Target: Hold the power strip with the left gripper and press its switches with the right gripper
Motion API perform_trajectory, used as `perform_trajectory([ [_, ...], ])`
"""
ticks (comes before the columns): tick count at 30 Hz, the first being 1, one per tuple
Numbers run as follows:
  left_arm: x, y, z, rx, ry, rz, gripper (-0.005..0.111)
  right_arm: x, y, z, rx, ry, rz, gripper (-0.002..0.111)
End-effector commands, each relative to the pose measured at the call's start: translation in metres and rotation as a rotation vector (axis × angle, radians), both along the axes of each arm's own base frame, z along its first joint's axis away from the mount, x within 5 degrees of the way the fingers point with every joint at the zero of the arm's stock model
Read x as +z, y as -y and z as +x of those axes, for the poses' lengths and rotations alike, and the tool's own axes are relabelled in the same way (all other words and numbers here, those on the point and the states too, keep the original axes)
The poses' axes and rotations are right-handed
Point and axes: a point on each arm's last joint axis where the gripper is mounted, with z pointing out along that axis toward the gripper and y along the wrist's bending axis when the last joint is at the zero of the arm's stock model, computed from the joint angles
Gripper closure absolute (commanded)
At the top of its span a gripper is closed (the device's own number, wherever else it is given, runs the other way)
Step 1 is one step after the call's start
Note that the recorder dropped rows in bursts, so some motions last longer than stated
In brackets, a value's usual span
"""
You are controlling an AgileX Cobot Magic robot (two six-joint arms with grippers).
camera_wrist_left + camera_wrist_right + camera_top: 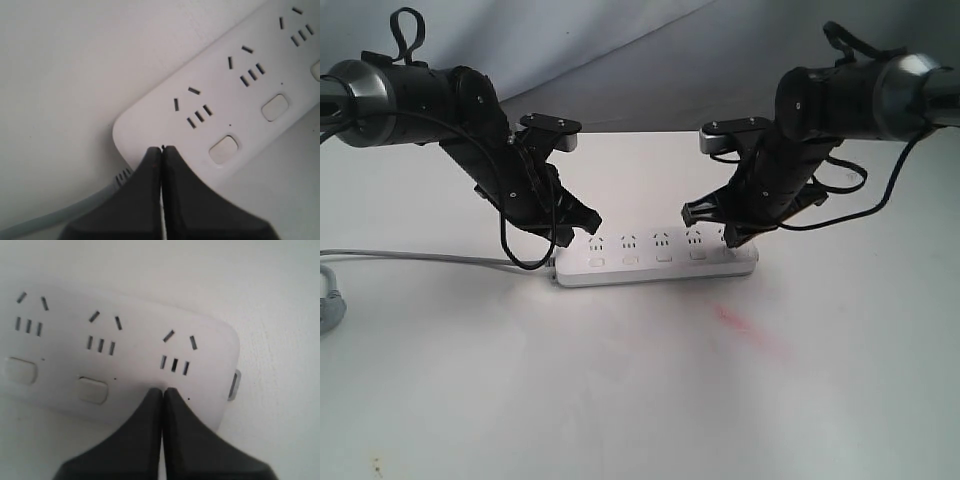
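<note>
The power strip [640, 268] lies flat on the table [620, 400]. Pin its cord end with your left claw [582, 228], fingers together. Press the right claw [730, 243], also closed, straight down onto the end switch hidden beneath it.

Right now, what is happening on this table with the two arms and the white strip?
A white power strip lies flat on the table. The left gripper, shut, has its tips at the cord end, apparently pinning it down. The right gripper, also shut, covers the last switch at the other end; whether it is pressed, I cannot tell.
</note>
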Motion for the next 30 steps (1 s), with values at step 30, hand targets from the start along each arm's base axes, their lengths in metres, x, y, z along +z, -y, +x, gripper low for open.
perform_trajectory([
  [30, 0.002, 0.003, 0.0, -0.001, 0.005, -0.006, 0.107, -0.004, -0.039, -0.013, 0.143, -0.017, -0.019, 0.108],
])
